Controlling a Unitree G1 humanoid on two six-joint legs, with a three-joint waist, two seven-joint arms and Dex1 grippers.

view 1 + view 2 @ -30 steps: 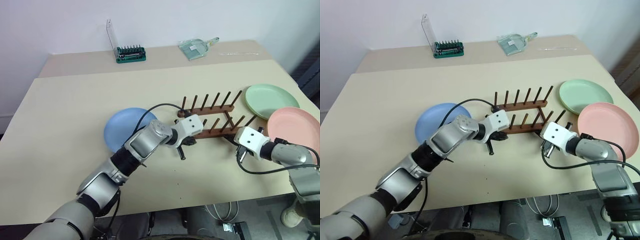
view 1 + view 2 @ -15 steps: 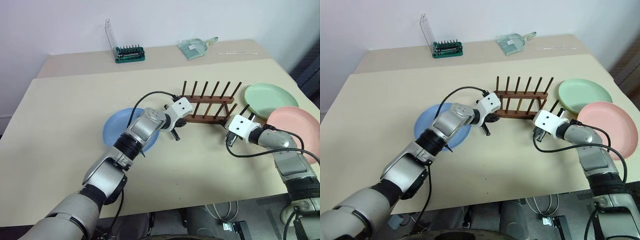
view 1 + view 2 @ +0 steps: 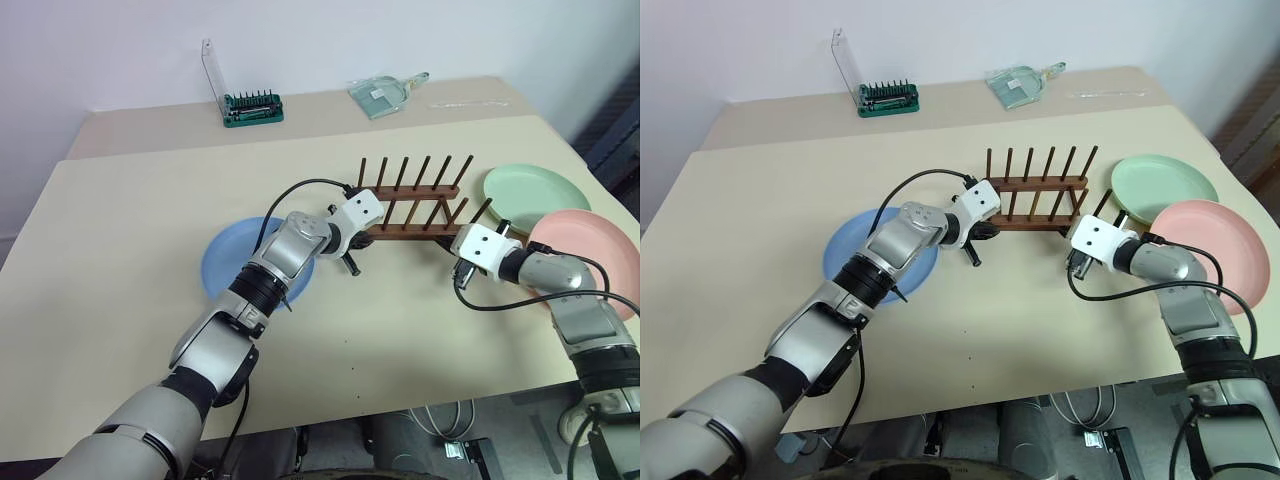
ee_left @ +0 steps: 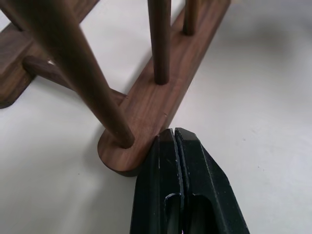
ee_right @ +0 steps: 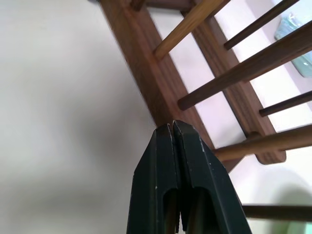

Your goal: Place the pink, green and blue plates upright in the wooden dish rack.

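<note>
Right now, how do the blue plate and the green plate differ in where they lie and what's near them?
The blue plate lies off the left end of the wooden dish rack, partly covered by the left arm; the green plate lies off the right end, with the pink plate overlapping its edge. Both lie flat on the table, not yet racked.

Plates are salmon pink (image 3: pixel 590 262), mint green (image 3: pixel 537 188) and light blue (image 3: pixel 235 260); dish rack (image 3: pixel 415 207) is dark brown wood, table (image 3: pixel 130 240) plain beige.
</note>
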